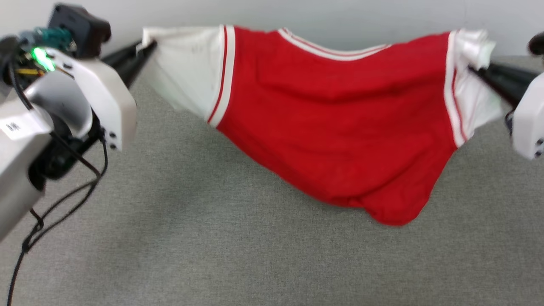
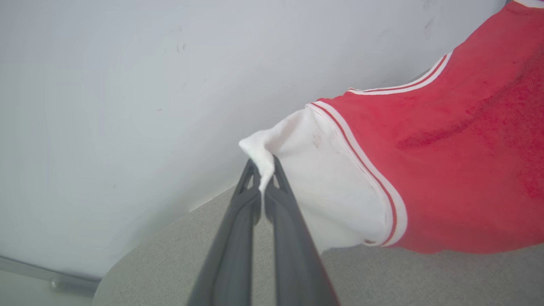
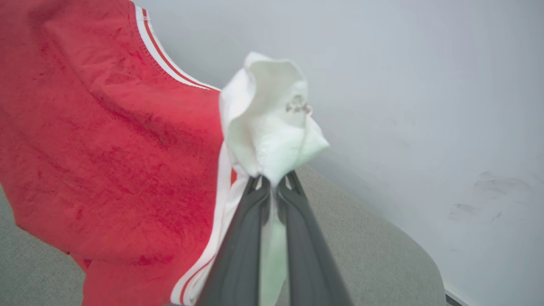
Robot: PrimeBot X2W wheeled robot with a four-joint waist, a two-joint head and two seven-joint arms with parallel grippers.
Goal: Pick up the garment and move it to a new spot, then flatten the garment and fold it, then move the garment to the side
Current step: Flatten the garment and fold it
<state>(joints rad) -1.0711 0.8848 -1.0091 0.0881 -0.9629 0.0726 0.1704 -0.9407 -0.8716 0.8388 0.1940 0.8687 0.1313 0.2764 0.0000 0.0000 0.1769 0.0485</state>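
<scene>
The garment point(image 1: 335, 123), a red jersey T-shirt with white sleeves and red-and-white striped trim, hangs stretched in the air between both arms above the grey table point(image 1: 191, 238). Its plain red side faces me, so the lettering is hidden. My left gripper point(image 1: 148, 44) is shut on the tip of one white sleeve point(image 2: 297, 170); in the left wrist view that gripper point(image 2: 264, 174) pinches white cloth between its dark fingers. My right gripper point(image 1: 478, 69) is shut on the other white sleeve point(image 3: 272, 123), bunched above that gripper point(image 3: 272, 182). The red hem point(image 1: 391, 212) sags lowest at the right, near the table.
A pale wall point(image 1: 340, 17) rises just behind the table's far edge. My left arm's pale housing point(image 1: 76, 97) with loose black cables point(image 1: 55, 212) fills the left side. The table's rounded corners point(image 2: 123, 263) show in both wrist views.
</scene>
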